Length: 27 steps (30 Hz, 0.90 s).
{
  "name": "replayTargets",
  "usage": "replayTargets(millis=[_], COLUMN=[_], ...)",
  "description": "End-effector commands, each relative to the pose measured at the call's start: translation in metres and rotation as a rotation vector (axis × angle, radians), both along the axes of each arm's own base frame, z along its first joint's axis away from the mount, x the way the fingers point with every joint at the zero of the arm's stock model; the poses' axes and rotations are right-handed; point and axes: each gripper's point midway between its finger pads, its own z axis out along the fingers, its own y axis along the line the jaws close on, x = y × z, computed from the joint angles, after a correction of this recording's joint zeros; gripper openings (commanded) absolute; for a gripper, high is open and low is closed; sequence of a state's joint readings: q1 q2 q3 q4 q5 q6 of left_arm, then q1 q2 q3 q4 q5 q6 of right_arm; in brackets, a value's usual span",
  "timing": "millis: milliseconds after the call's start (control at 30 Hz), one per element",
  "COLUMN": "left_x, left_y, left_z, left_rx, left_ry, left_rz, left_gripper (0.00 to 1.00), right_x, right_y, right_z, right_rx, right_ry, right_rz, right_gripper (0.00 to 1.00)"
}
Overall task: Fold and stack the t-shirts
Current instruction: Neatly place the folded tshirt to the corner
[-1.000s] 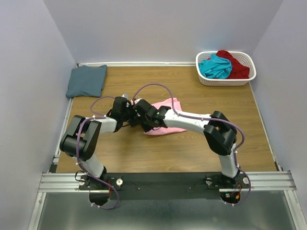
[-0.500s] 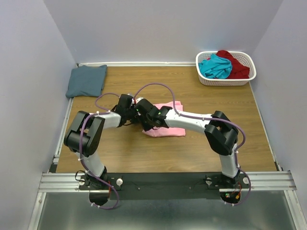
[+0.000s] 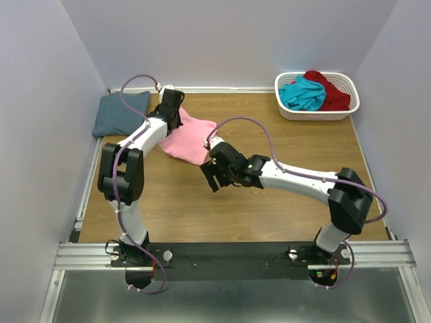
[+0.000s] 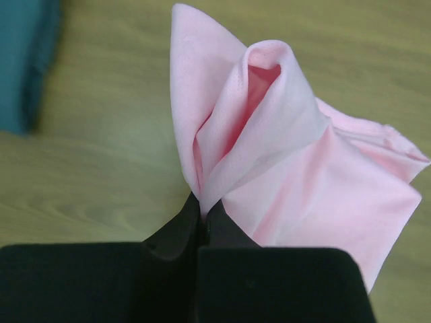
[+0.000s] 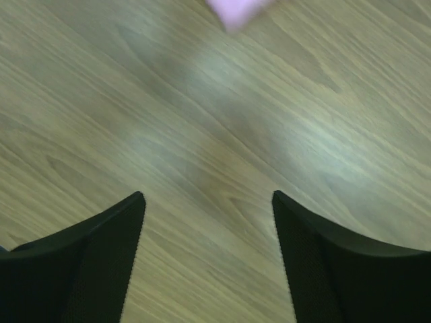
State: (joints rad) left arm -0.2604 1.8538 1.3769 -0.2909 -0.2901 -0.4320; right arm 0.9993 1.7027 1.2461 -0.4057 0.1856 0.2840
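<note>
My left gripper (image 3: 175,116) is shut on a bunched edge of the light pink t-shirt (image 3: 190,139), which trails from it toward the table's middle. In the left wrist view the pink t-shirt (image 4: 289,155) rises as a folded peak out of the closed gripper (image 4: 201,210). The folded slate blue-grey t-shirt (image 3: 122,113) lies at the far left, just beside the left gripper. My right gripper (image 3: 210,177) stands open over bare wood, just in front of the pink shirt's near edge. Only a pink corner (image 5: 236,10) shows above the open right gripper (image 5: 209,202).
A white slotted basket (image 3: 316,112) stands at the far right, holding a teal t-shirt (image 3: 302,93) and a dark red t-shirt (image 3: 331,91). Walls close in the table on the left, back and right.
The left gripper shut on the pink shirt and swung it toward the far left, near the blue-grey shirt. The right gripper opened, let the shirt go and drew back.
</note>
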Motion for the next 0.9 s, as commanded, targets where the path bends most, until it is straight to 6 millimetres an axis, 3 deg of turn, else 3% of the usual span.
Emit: replayTargets(millis=[0,133,300,400,533,700,800,867], left_x=[0.014,0.056,0.085,0.097,0.112,0.11,0.105,0.108], left_y=[0.082,0.115,0.152,0.172,0.186,0.215,0.229,0.228], left_z=[0.015,0.053,0.079,0.079,0.083,0.089,0.107,0.12], left_rx=[0.445,0.507,0.636,0.768,0.812,0.87,0.891,0.888], left_ry=[0.087,0.012,-0.02,-0.003,-0.032,0.007,-0.002,-0.035], left_rz=[0.108,0.174,0.204,0.166,0.171,0.217,0.249,0.251], left_gripper=[0.0,0.0,0.0,0.0,0.0,0.0,0.0,0.0], right_x=[-0.003,-0.009,-0.012,-0.012,-0.012,-0.011,-0.013,-0.013], right_y=[-0.036,-0.054,-0.063,-0.058,-0.055,-0.052,-0.05,-0.048], right_z=[0.003,0.01,0.006,0.002,0.002,-0.004,-0.01,-0.012], right_rx=[-0.062,-0.07,-0.1,-0.12,-0.136,-0.158,-0.168,-0.172], right_ry=[-0.052,-0.071,-0.066,-0.045,-0.024,0.003,0.028,0.037], right_rz=[-0.063,-0.089,-0.094,-0.076,-0.068,-0.073,-0.077,-0.075], right_gripper=[0.88,0.94,0.95,0.95,0.95,0.95,0.95,0.95])
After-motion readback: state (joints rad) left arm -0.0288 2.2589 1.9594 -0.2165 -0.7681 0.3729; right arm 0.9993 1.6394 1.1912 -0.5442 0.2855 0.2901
